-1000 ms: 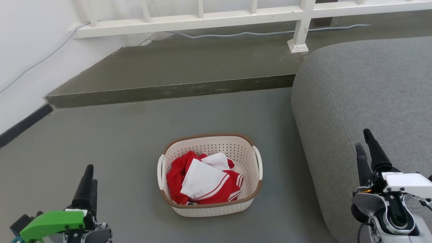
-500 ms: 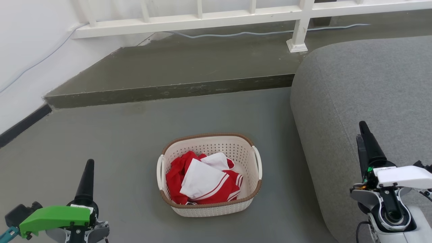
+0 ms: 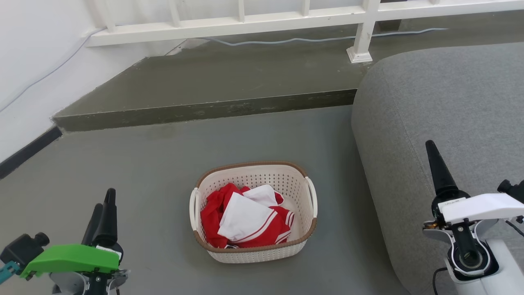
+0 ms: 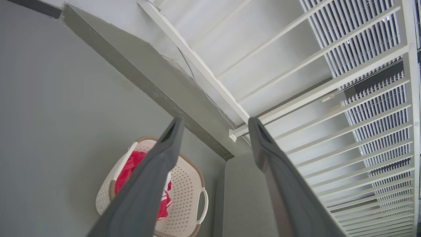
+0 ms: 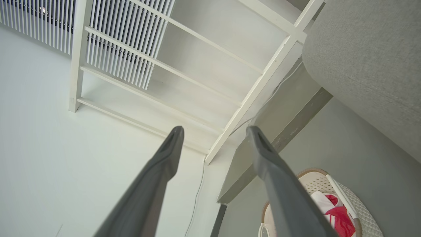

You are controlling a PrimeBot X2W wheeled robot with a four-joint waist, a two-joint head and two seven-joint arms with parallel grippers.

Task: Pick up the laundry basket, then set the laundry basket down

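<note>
Head view: the laundry basket [image 3: 254,254] sits on the floor between the left gripper [image 3: 103,201] and right gripper [image 3: 434,155], well apart from both.
Left wrist view: fingers spread, empty.
Right wrist view: fingers spread, empty; the grey sofa [image 5: 361,65] alongside could foul this arm's reach for the handle.

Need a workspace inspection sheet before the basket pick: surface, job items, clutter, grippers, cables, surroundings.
Surface: grey floor, flat, bearing the basket.
Job's things: laundry basket upright on the floor beside the sofa, holding red and white clothes; its white handles are free.
Clutter: nothing seen.
Grippers: left gripper open, right gripper open; both apart from the basket, holding nothing.
Cables: pale cable along the raised step under the railing; thin cable on the white wall.
Surroundings: grey sofa on the right, raised step behind the basket, white railing above it.
</note>
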